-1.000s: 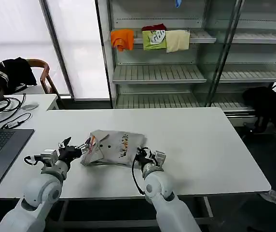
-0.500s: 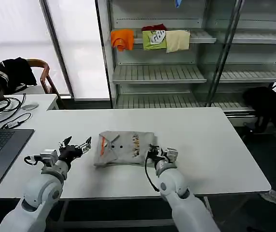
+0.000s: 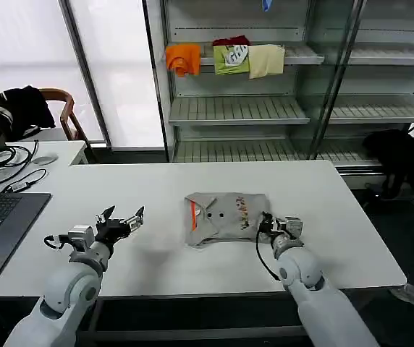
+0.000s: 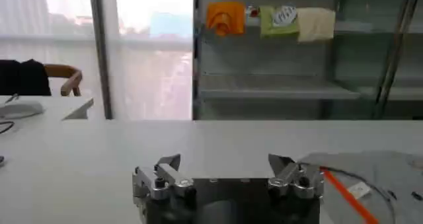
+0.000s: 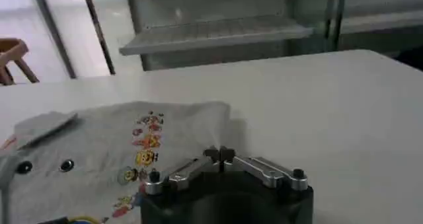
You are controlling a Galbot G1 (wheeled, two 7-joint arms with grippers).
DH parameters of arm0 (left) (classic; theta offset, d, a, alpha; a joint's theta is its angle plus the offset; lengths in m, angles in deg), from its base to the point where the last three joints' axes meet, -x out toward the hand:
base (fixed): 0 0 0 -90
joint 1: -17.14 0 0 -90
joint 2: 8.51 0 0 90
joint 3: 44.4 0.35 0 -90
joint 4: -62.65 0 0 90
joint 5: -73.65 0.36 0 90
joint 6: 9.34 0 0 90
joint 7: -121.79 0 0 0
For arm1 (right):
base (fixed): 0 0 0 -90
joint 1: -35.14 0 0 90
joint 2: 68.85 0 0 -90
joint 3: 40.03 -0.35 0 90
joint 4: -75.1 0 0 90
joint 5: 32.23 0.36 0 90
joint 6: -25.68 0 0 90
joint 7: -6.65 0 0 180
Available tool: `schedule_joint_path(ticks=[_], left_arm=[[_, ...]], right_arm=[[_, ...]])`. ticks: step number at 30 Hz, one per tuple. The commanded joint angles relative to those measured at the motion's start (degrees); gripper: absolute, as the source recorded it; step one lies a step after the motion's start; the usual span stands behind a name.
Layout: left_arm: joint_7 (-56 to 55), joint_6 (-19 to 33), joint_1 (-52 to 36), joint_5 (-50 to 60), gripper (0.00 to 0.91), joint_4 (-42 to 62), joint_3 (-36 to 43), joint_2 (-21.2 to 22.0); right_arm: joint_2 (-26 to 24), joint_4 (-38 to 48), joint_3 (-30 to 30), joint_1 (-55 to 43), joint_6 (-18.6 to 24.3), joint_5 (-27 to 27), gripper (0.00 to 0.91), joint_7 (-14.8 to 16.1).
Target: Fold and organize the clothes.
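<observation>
Shirt [image 3: 225,217] touching right gripper [image 3: 268,225] fingertips.

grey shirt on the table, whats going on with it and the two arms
The folded grey shirt lies on the white table, orange collar strip and chest print facing up. The right gripper, fingers closed, is at the shirt's right edge; whether it pinches the cloth is unclear. Over the last second the shirt has slid to the robot's right with it. The left gripper hovers open, apart from the shirt.

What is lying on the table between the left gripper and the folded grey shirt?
Nothing: in the head view, only bare white table separates the open left gripper from the folded grey shirt. The left wrist view agrees.
</observation>
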Motion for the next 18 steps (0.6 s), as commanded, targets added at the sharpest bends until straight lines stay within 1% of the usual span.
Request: schedule_joint_path(ticks=[1,2,3,4,6,9,12,13,15,18], left_arm=[[0.19,-0.06,0.95,0.01,0.907,-0.68,-0.11,1.03],[0.22,-0.07,1.13,0.02,0.907,-0.91,-0.16,1.31],[0.31,-0.04,1.41,0.00,0.907,-1.04,-0.15,1.51],[0.42,-0.02,1.55,0.01,0.907,-1.11,-0.07,1.65],[0.42,0.00,1.77,0.16,0.907,-1.15,0.03,2.08],[0.49,0.03,1.99,0.18,0.907,-1.50,0.11,2.25],[0.69,0.02,2.42,0.15,0.907,-2.13,-0.07,2.15],[0.76,0.08,2.75,0.15,0.907,-2.39,-0.27,2.17],[0.96,0.13,3.15,0.16,0.907,-2.65,-0.47,2.20],[1.15,0.23,3.59,0.18,0.907,-2.85,-0.65,2.25]], right_arm=[[-3.84,-5.50,-3.43,3.50,0.28,-5.42,0.907,2.61],[-3.48,-7.43,-3.95,4.24,0.38,-6.10,0.907,2.42],[-2.74,-10.32,-4.46,5.82,1.05,-9.25,0.907,2.58],[-2.08,-12.95,-4.47,7.46,1.86,-10.69,0.907,2.70],[-0.56,-17.57,-4.15,8.95,0.85,-9.13,0.907,1.55],[2.04,-21.82,-2.24,11.58,-0.25,-9.56,0.907,0.61],[3.62,-22.61,-0.23,13.28,-1.01,-10.75,0.907,-0.74],[4.56,-22.29,0.26,13.57,-1.29,-10.41,0.907,-1.99],[5.23,-21.83,0.29,14.02,-1.59,-9.93,0.907,-2.98],[5.51,-21.19,0.31,15.02,-1.47,-9.33,0.907,-3.44]])
